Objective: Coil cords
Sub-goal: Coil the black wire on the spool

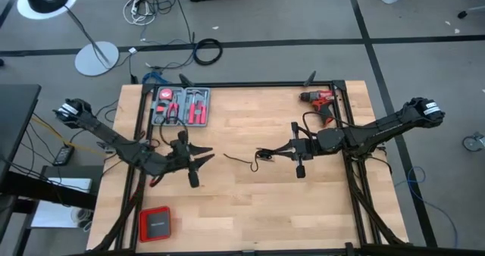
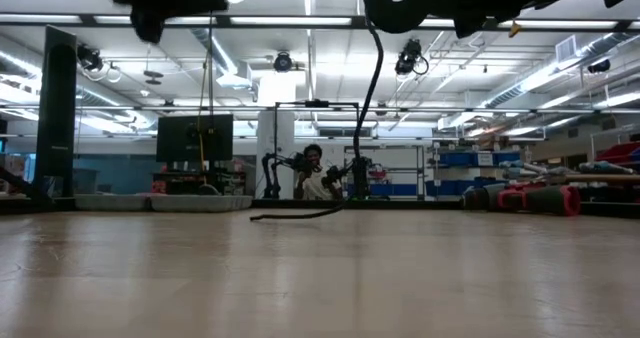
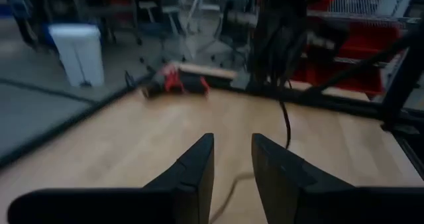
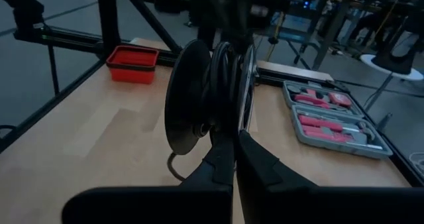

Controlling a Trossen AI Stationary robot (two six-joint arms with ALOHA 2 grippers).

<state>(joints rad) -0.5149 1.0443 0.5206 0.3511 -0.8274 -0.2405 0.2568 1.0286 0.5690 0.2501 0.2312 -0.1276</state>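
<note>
The black cord is partly wound into a round coil, with a dark round disc against its loops. My right gripper is shut on this coil above the table's middle. From the coil the cord's free length hangs down, and its tail lies on the wood. My left gripper stands left of the tail, raised above the table and open, pointing toward the right arm and touching nothing. My right gripper pinches the wound loops of the cord between its two fingers, which come about level from the table's right side. The coil stands upright on edge, lifted clear of the table. The unwound length hangs slack, its tail resting on the wood.
A grey case of red tools lies at the far left of the table, a red drill at the far right, a red box at the near left. Black frame rails border the table. A person sits far behind.
</note>
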